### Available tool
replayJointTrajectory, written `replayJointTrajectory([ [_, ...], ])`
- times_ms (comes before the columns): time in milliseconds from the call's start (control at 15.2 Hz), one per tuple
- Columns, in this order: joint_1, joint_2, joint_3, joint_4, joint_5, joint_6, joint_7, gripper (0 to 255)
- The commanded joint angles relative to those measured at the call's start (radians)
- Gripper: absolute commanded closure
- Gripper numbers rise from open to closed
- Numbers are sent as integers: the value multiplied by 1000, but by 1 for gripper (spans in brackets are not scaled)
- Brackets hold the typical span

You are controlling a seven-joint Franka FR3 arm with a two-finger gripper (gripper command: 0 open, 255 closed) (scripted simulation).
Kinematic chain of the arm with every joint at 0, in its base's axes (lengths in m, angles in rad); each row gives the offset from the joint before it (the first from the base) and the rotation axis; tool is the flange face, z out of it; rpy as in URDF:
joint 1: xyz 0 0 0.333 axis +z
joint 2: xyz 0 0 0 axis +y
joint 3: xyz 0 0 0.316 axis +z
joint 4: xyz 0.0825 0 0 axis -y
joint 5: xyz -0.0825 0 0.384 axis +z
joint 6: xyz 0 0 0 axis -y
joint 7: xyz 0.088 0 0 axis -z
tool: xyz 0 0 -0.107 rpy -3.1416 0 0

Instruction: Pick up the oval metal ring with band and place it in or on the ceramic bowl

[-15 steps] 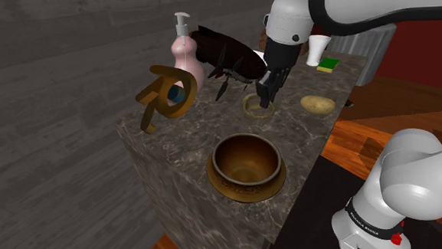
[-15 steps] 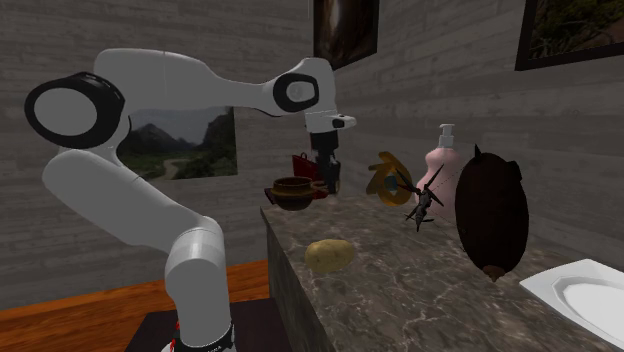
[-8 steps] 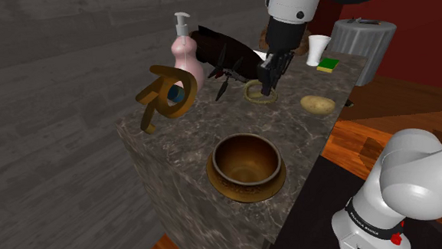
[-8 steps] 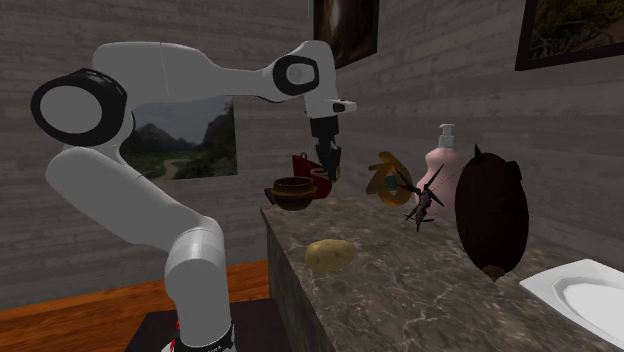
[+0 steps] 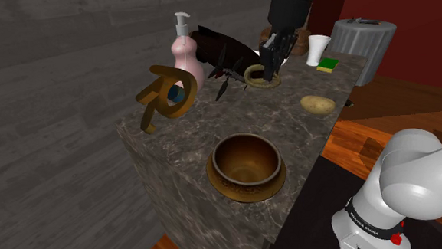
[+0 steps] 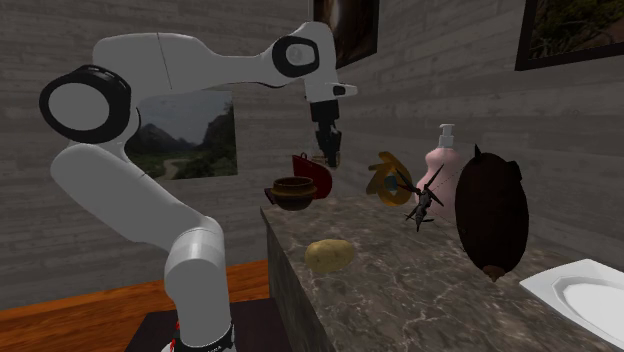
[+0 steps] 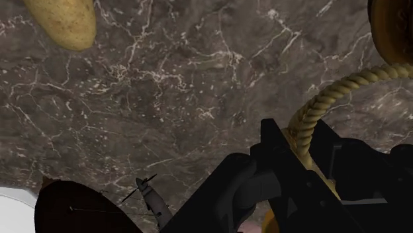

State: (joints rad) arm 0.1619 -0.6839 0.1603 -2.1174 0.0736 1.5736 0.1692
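A golden, rope-textured oval ring (image 5: 260, 74) hangs above the marble counter (image 5: 182, 141), clasped at its rim by my black gripper (image 5: 270, 62), which is shut on it. In the wrist view the twisted ring (image 7: 329, 93) curves out from between the fingers of the gripper (image 7: 299, 167). The brown bowl (image 5: 246, 160) stands on a matching saucer near the counter's front edge, well below and nearer the camera than the gripper. From the second exterior view the gripper (image 6: 328, 152) hovers above and to the right of the bowl (image 6: 291, 191).
On the counter are a potato (image 5: 317, 104), a pink soap dispenser (image 5: 184, 55), a bronze R-shaped ornament (image 5: 164, 95), a dark brown object (image 5: 222, 51), a small black drone model (image 5: 225, 86), a white cup (image 5: 317, 50) and a green sponge (image 5: 329, 64). A grey bin (image 5: 365, 43) stands behind.
The gripper has risen from the counter, taking the ring up with it. The bowl and the other objects have stayed put.
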Motion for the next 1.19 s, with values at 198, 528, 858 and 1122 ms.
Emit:
replayJointTrajectory([
  [198, 25, -23, 78, 11, 42, -29, 92, 255],
  [528, 52, -33, 180, 37, 95, -52, 210, 255],
  [858, 68, -37, 255, 33, 134, -41, 289, 255],
  [1122, 75, -58, 261, -35, 144, 6, 286, 255],
])
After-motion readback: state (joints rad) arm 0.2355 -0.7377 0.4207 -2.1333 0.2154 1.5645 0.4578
